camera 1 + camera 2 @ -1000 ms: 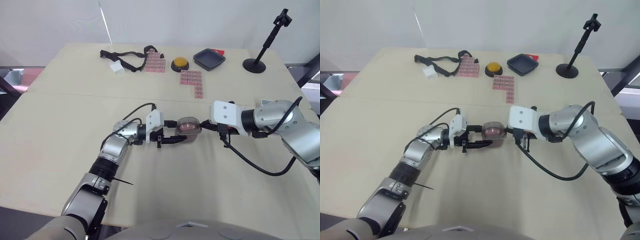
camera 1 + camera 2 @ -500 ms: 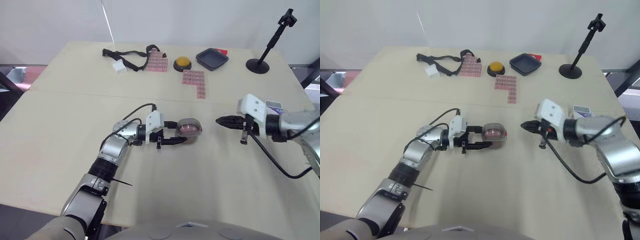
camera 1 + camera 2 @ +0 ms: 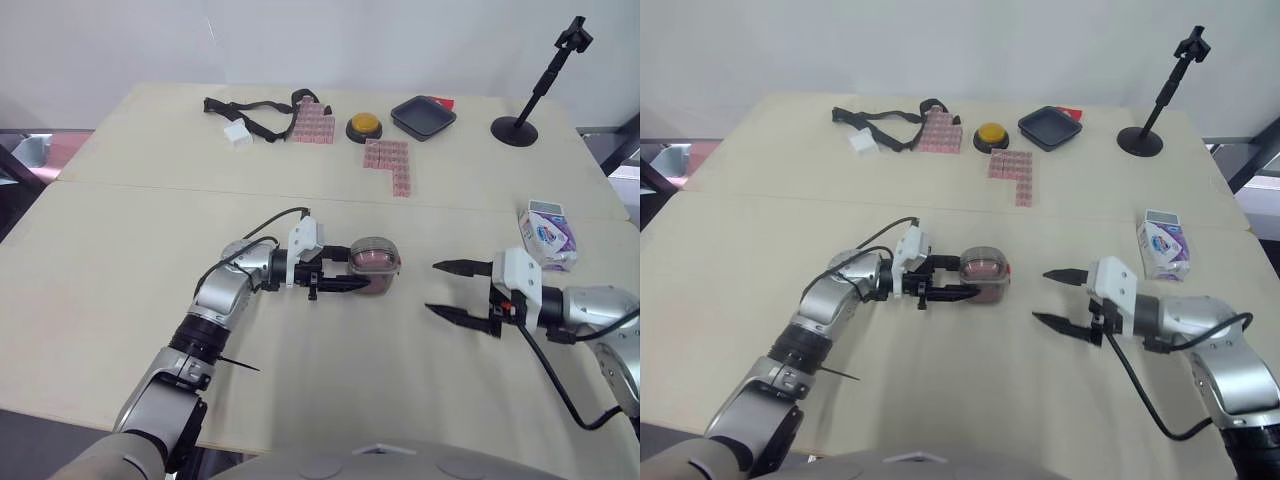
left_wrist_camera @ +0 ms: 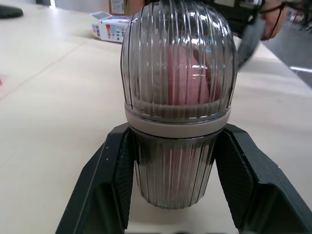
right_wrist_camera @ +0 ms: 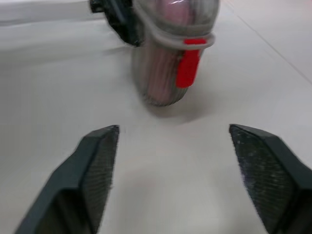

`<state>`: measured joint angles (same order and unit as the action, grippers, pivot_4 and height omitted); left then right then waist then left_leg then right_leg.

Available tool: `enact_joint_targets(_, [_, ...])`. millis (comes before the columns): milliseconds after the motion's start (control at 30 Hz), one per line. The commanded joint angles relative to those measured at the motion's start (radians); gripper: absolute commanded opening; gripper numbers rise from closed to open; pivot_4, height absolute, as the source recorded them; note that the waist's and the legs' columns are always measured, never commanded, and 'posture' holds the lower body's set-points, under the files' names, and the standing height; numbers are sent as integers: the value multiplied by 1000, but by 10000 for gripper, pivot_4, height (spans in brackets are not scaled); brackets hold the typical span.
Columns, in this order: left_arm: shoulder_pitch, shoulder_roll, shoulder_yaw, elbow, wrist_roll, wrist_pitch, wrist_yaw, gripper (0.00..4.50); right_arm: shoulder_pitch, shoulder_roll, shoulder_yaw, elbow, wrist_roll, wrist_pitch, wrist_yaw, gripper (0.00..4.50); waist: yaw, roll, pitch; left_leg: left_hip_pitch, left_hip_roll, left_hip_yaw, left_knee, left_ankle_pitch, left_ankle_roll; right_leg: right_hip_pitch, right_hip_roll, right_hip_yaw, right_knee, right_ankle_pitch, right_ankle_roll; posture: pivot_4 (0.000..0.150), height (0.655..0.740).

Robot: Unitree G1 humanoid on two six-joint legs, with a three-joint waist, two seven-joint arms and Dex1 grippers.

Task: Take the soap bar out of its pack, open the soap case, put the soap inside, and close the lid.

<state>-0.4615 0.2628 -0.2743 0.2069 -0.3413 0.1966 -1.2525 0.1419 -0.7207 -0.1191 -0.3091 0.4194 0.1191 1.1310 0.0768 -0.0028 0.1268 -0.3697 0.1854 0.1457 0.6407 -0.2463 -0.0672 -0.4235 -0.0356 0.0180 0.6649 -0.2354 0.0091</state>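
While the left claw point(image 3: 350, 277) clamps the case point(image 3: 375, 262) from both sides near the middle of the table point(image 3: 120, 270), its fingers point(image 4: 105, 190) press flat against the ribbed lower half. The lid is down on the case, meeting the base along a pale seam. Pink soap point(image 4: 183, 73) shows through the clear ribbed dome. A red latch point(image 5: 187, 66) sits on the side of the case that faces the right claw.

The right claw point(image 3: 432, 287) is spread wide and holds nothing. It is well apart from the case, toward the table's right edge, with its tips pointing back at the case. Its fingers point(image 5: 97, 165) stand on either side of bare tabletop.

The pack point(image 3: 546, 234), a white and purple box, lies near the right edge, farther back than the right claw and apart from it.

Along the far edge, from left to right, lie a black strap point(image 3: 250, 115) with a white block point(image 3: 235, 134), pink tiles point(image 3: 310, 123), a yellow button point(image 3: 364, 126), and a black tray point(image 3: 423, 116). A second patch of pink tiles point(image 3: 388, 165) lies just in front of the button. A black stand point(image 3: 535, 85) rises at the far right corner.
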Motion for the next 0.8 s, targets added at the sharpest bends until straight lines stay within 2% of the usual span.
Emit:
enact_joint_targets(33, [-39, 36, 44, -118, -153, 308, 7, 19123, 42, 7, -13, 7, -6, -118, 41, 44477, -1, 0, 0, 0, 0, 0, 0, 0, 0, 0, 0, 0, 0, 0, 0, 1500, 7338])
enact_joint_targets(300, [-122, 88, 134, -154, -425, 1020, 156, 19123, 47, 19, -9, 37, -8, -157, 16, 44477, -5, 0, 0, -1, -1, 0, 1, 0, 1, -1, 0, 0, 0, 0, -1, 1500, 7338])
enact_joint_targets(433, [-153, 85, 150, -100, -453, 1229, 236, 19123, 44, 21, -7, 48, -5, -174, 17, 44477, -3, 0, 0, -2, -1, -1, 1, 0, 1, -1, 0, -1, -1, 0, -1, 1500, 7338])
enact_joint_targets(600, [-162, 56, 161, -24, -412, 1292, 341, 19123, 50, 27, -5, 54, 7, -180, 21, 44477, -3, 0, 0, -3, -2, -2, 1, 0, 1, -1, -1, -1, -2, 0, -1, 1500, 7338])
enact_joint_targets(800, [-155, 78, 76, 9, -359, 1225, 348, 19123, 53, 26, 3, 71, -1, -194, 27, 44477, -1, 0, 0, -3, -3, -2, 1, 0, 1, 0, -2, -1, -3, 0, -1, 1500, 7338])
